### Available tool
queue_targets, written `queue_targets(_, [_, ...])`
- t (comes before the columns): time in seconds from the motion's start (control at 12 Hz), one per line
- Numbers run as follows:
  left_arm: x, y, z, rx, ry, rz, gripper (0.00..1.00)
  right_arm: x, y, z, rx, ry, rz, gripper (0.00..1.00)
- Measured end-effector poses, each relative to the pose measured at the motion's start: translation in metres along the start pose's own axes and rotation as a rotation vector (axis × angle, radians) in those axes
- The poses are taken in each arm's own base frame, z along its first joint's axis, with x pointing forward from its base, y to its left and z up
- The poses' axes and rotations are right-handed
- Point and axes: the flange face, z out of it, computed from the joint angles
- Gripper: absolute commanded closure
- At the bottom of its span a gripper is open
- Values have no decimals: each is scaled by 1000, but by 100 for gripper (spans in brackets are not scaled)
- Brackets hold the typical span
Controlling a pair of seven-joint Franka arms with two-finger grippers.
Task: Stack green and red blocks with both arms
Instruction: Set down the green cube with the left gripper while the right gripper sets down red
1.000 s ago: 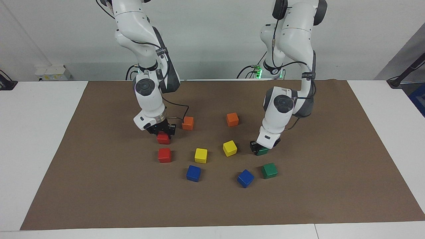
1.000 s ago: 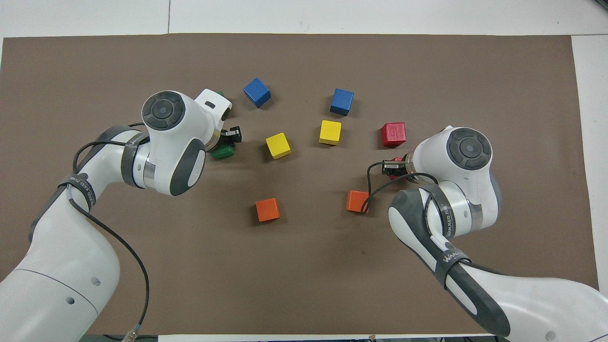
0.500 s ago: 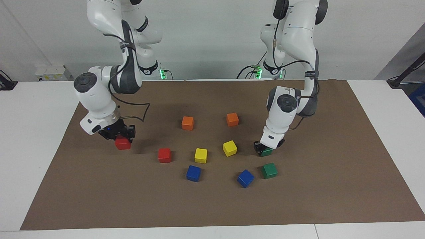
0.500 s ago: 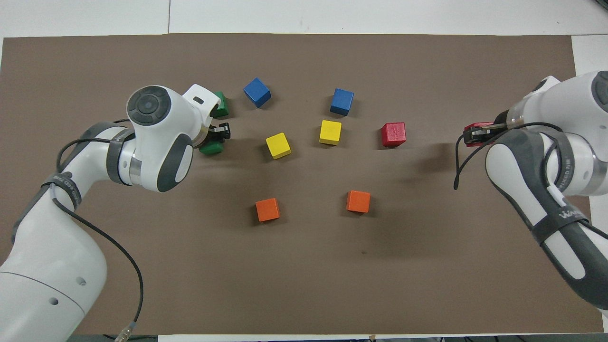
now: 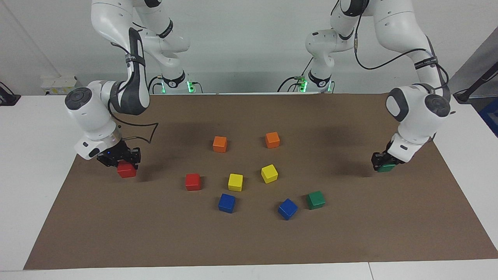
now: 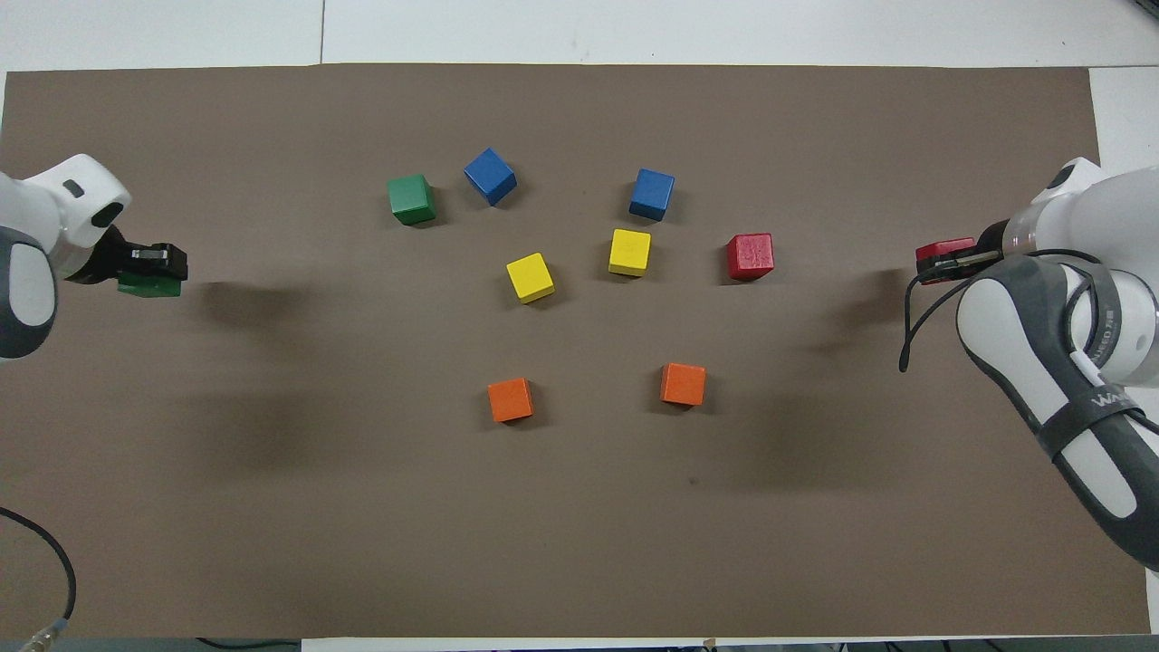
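My left gripper is shut on a green block, held low over the brown mat near the left arm's end of the table. At the right arm's end, my right gripper is shut on a red block, also low over the mat. A second green block lies free on the mat beside a blue cube. A second red block lies free beside a yellow cube.
Two yellow cubes, two blue cubes and two orange cubes sit around the middle of the brown mat. White table borders the mat at both ends.
Both arms have swung outward from the middle cluster. The right gripper carried its red block toward its own end, and the left gripper carried its green block toward its own end.
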Motion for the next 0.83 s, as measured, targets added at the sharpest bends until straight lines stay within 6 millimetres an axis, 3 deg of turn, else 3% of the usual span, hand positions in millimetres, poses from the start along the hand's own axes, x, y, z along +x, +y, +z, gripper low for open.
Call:
queue_targets(0.08, [-9,-21,10,3,8,11,100,-3,1,8,-2,4,-11,99])
queue_targets(0.17, [-15,-25,22,6,24,20,100,-6,3,14,-5,11,-12,99])
queue_targets(0.33, [-19,-14,41,5,43,39,100,-11,5,25,-6,9,-10,99])
queue_targets(0.83, [-13,-2,64,2,60,82,100,-16,9,48,0,-25,-2,99])
